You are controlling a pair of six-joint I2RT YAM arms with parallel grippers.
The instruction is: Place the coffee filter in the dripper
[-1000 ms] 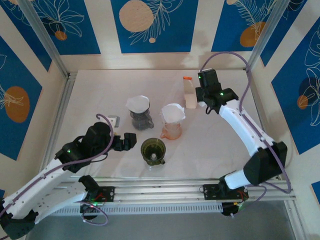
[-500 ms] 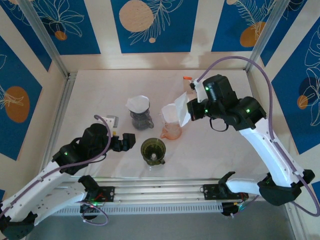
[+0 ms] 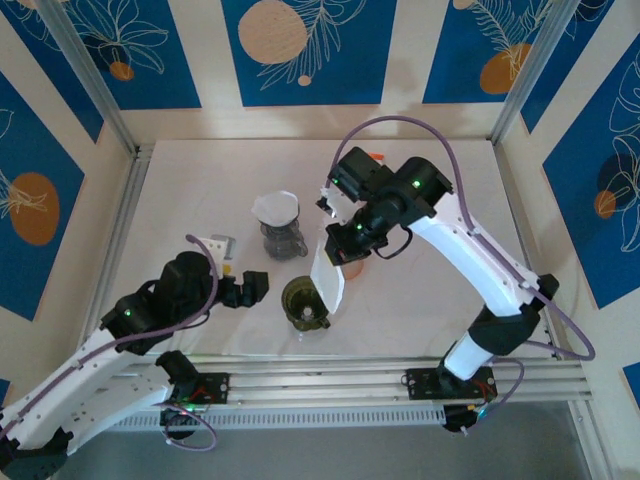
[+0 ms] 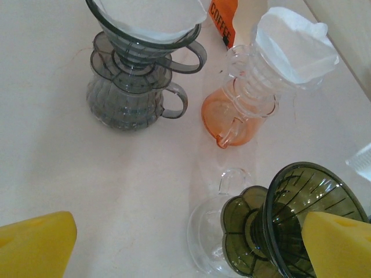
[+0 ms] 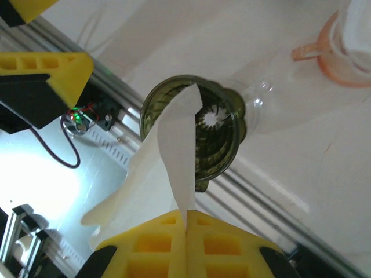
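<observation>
The coffee filter (image 5: 171, 153) hangs pinched at one edge between the closed fingers of the right gripper (image 5: 186, 223), a flattened white sheet trailing down from the jaws; in the right wrist view its free end lies over the mouth of the green dripper (image 5: 200, 136), at the left part of the rim, though whether paper touches plastic cannot be told; from above, the filter's lower end overlaps the dripper's right edge. The right arm arches from its base at the near right up and leftward, wrist bent downward above the orange dripper (image 4: 243, 110). The left gripper (image 3: 252, 285) hovers well above the table, just left of the green dripper, jaws spread wide and holding nothing. The grey dripper (image 4: 139, 63), farther left, already carries a filter; so does the orange one.
</observation>
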